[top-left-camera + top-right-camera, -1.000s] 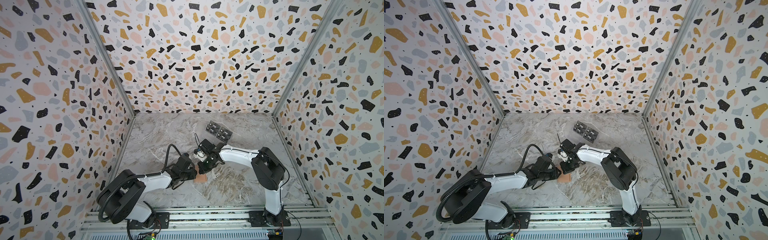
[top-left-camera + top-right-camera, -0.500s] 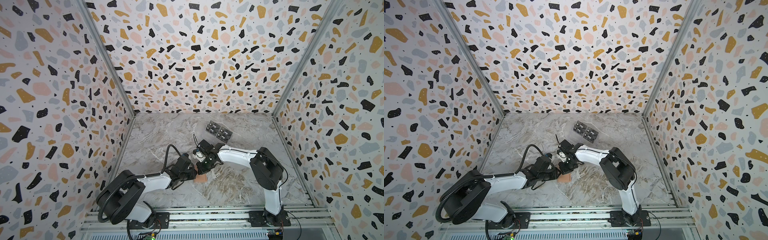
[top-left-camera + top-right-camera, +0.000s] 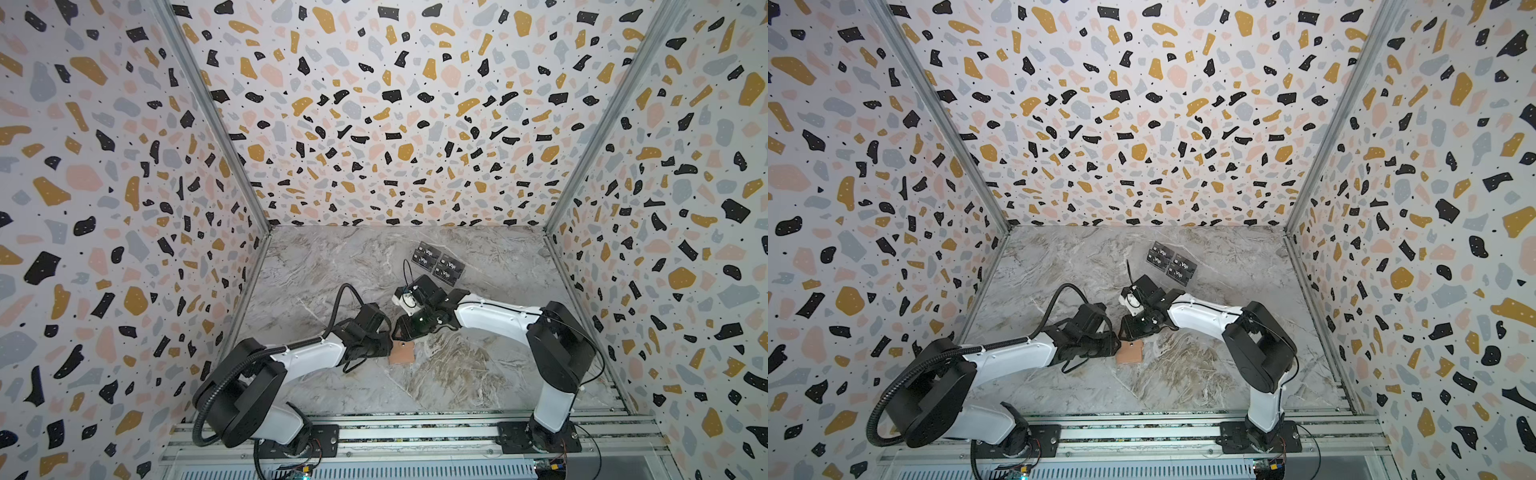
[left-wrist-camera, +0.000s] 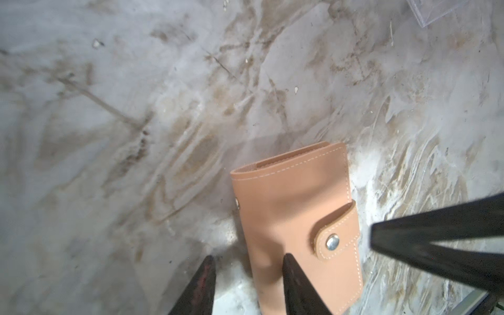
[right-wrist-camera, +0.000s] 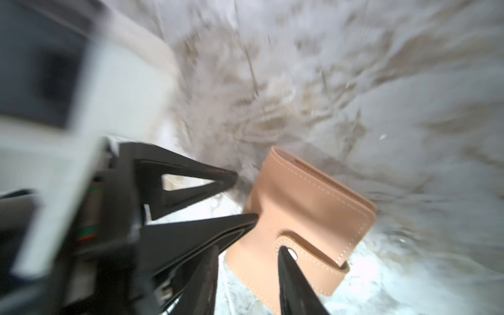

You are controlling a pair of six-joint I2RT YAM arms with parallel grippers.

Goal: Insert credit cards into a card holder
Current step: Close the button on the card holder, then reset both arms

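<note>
Both top views bright, even, stretched at edges — right wrist view motion-blurred; left wrist sharp, soft shadow over the card holder (image 4: 286, 196).

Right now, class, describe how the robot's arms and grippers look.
The left arm and right arm have white links and black joints. A ribbed black hose follows the left, a thin black wire the right. The left gripper and right gripper have black pointed fingers.
</note>
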